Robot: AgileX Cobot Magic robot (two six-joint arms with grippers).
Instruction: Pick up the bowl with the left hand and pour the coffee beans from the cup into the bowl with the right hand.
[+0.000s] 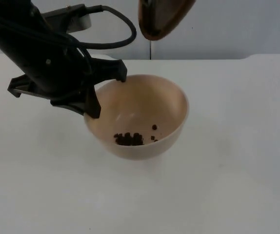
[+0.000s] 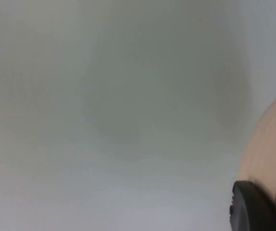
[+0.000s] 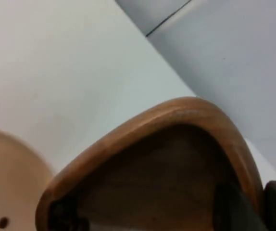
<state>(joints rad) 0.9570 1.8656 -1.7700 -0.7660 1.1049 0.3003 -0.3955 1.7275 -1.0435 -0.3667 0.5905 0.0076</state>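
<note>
While my left claw (image 1: 111,92) pinched the rim of the bowl (image 1: 145,117), holding it tilted over the worktop (image 1: 237,161), coffee beans (image 1: 129,139) lay in the bowl's bottom. My right claw (image 3: 253,207) gripped the wooden cup (image 3: 171,163), tipped above and behind the bowl.

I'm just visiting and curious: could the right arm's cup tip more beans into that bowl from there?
Probably yes. The cup hangs tilted above the bowl's far rim with nothing between them, and the left hand grips the left rim, out of the way.
</note>
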